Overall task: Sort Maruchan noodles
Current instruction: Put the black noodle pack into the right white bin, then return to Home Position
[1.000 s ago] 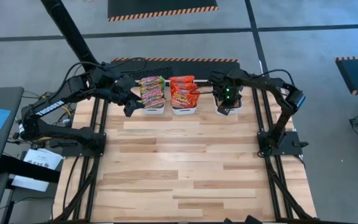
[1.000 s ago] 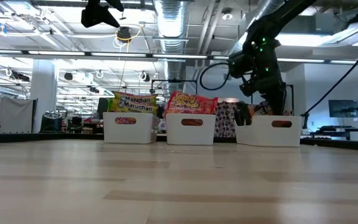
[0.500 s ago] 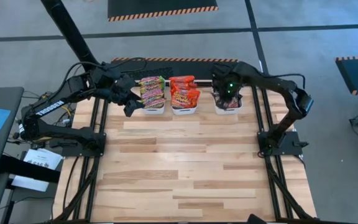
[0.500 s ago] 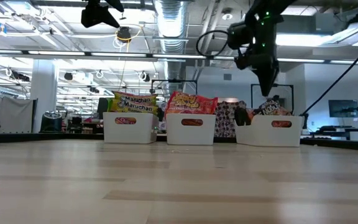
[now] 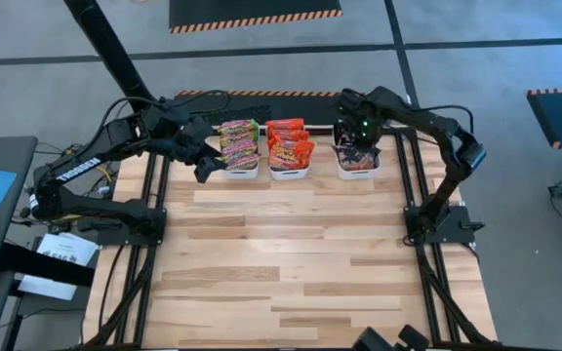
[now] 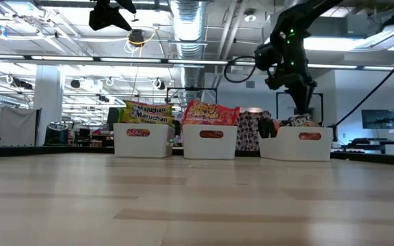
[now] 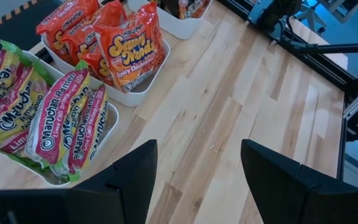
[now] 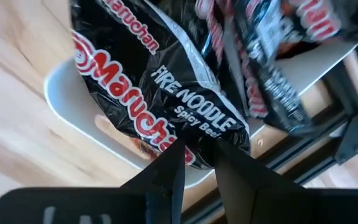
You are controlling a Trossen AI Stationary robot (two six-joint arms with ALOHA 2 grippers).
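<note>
Three white bins stand in a row near the table's far edge. The left bin [image 5: 242,175] holds green-yellow Maruchan packets [image 7: 55,118]. The middle bin [image 5: 289,175] holds red-orange packets [image 7: 129,53]. The right bin [image 6: 299,143] holds black packets [image 8: 166,93]. My left gripper [image 7: 197,144] hangs open, just on the near-left side of the left bin. My right gripper [image 8: 199,152] is part open, points down and stands right over the black packets in the right bin [image 5: 357,175]. My right gripper's fingertips [image 8: 176,152] overlap the near edge of the top black packet [image 8: 191,134] in the right wrist view. In the low view they stand just above the packets. I cannot tell whether they touch it. The packet lies in the bin.
The bare wooden table top [image 5: 291,253] stretches from the bins to the near edge. Both arm bases sit at the table's left and right sides. Black frame rails [image 8: 347,143] run close behind the right bin.
My right gripper rose out of the right bin, then sank part of the way back toward it. The black packets stayed in the bin and now show beneath it in the high view.
</note>
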